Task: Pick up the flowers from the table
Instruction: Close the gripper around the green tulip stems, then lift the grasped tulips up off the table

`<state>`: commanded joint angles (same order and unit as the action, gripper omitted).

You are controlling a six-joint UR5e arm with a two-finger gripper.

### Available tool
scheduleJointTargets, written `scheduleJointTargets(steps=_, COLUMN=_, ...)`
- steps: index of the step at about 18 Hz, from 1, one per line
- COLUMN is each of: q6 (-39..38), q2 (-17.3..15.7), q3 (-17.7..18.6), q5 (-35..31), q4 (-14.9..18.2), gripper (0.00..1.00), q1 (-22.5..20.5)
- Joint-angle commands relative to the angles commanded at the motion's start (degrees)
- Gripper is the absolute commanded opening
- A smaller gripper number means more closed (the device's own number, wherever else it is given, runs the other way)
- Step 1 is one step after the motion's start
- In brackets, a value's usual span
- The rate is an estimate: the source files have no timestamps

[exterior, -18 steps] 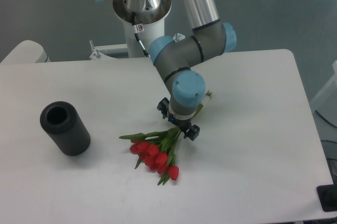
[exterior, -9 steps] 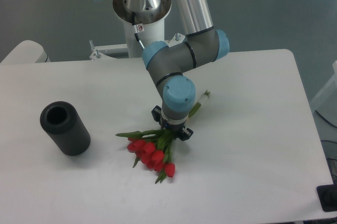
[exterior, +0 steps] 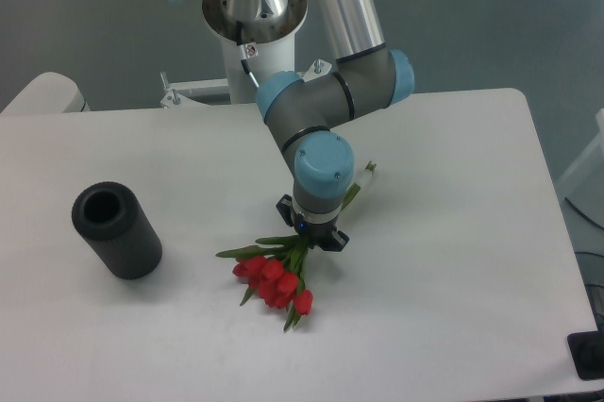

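From where I stand, the flowers (exterior: 279,279) are nearest to me, lying near the middle of the table (exterior: 453,260). Their red buds point toward the front edge and a little to the left. The long axis runs diagonally from the buds up to the stem ends, which show past the wrist on the far right side. The gripper (exterior: 312,235) sits directly over the stems, just behind the buds. Its fingers are closed on them. I think the lift is not done. Further left stands a black cylinder (exterior: 117,230), well apart.
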<state>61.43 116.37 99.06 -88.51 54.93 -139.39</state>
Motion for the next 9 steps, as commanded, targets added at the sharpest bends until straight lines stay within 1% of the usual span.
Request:
scheduleJointTargets(steps=3, q6=0.0, q2=0.1, q3=-2.0, q5=0.0, q4=0.5, gripper=0.0, q1=-0.1)
scheduleJointTargets(steps=4, q6=0.1, q2=0.1, q3=-2.8, q5=-0.2, q4=1.2, gripper=0.0, q1=-0.3)
scheduleJointTargets(steps=6, q6=1.4, q2=0.2, q3=-4.7, q5=-1.2, q4=3.9, gripper=0.0, q1=-0.5)
scheduleJointTargets(steps=9, q6=3.0, q2=0.8, q3=-8.7, q5=-2.1, q4=8.5, gripper=0.0, q1=-0.7)
